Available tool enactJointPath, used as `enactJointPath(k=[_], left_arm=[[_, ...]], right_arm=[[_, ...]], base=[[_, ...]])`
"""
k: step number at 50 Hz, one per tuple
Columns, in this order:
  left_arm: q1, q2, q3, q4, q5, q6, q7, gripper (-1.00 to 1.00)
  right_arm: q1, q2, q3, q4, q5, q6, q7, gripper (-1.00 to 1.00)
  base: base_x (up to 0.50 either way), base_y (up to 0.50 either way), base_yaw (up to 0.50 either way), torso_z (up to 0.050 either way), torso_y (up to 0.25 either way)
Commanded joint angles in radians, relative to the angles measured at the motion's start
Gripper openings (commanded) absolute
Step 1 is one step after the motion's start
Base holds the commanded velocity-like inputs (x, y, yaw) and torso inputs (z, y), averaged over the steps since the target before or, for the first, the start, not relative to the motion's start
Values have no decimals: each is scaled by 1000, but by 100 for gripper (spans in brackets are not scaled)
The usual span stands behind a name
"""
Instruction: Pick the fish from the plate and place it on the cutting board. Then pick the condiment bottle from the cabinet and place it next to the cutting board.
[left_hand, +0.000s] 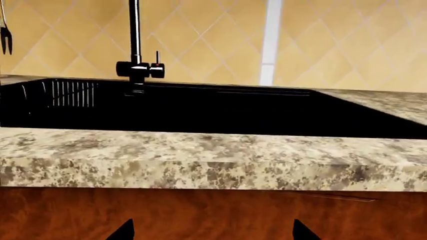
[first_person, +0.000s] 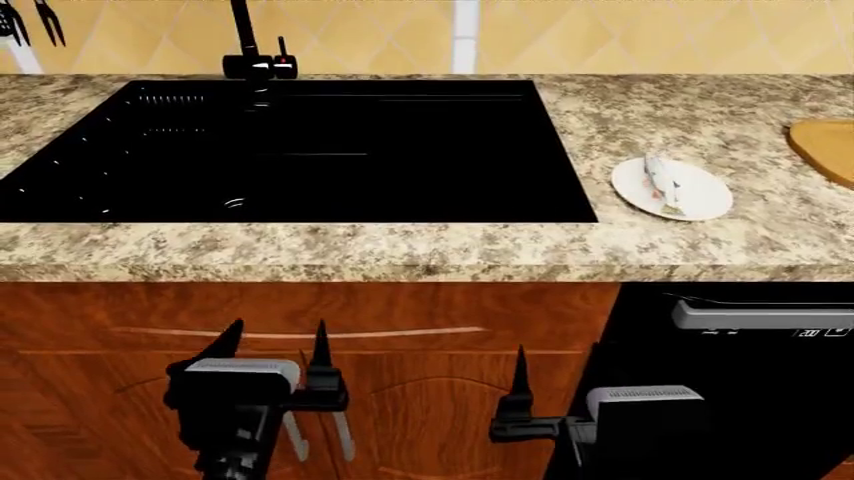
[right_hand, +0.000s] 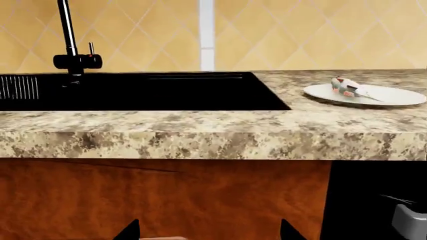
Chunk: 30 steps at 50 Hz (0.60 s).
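Head view, left to right: left gripper (first_person: 274, 345) low before the cabinet front, jaws apart, empty; right gripper (first_person: 521, 372) alongside, spread unclear. Up and right on the counter, fish (first_person: 663, 179) on plate (first_person: 703, 203), long axis running away; cutting board (first_person: 827, 147) beyond. Nearer to the right arm.

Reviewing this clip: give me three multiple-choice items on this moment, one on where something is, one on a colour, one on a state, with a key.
1. Where does the fish lie?
A. In the sink
B. On the plate
C. On the cutting board

2. What colour is the sink basin?
A. Black
B. White
C. Steel grey

3. What state is the left end effector in?
A. Shut on the fish
B. Shut on nothing
C. Open, empty

Key: 1 B, the fish rests on the white plate right of the sink. 2 A, the basin renders black. 3 C, its fingers stand apart below the counter edge, holding nothing.
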Motion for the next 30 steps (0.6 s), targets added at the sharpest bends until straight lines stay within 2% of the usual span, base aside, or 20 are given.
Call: enactJointPath(k=[1, 8, 13, 18, 23, 30], left_arm=[[-47, -56, 5, 189, -74, -199, 1, 100], [-130, -107, 10, 313, -137, -392, 7, 100], [-267, -162, 10, 358, -221, -619, 29, 100], [-414, -183, -54, 376, -359, -852, 51, 100], [-548, -214, -92, 386, -432, -996, 53, 100], [-657, -234, -113, 385, -483, -1088, 57, 100]], right_arm=[[23, 15, -23, -145, 37, 133, 13, 100], [60, 25, -15, -243, 81, 249, 26, 100], [139, 68, 18, -362, 165, 453, 20, 100], [262, 135, 126, -525, 322, 750, 13, 100], [425, 184, 257, -623, 473, 1023, 34, 100], [534, 187, 345, -662, 563, 1186, 65, 100]], base=[[0, 0, 0, 50, 0], [0, 0, 0, 50, 0], [0, 0, 0, 48, 0], [0, 0, 0, 6, 0], [0, 0, 0, 0, 0], [0, -461, 0, 0, 0]])
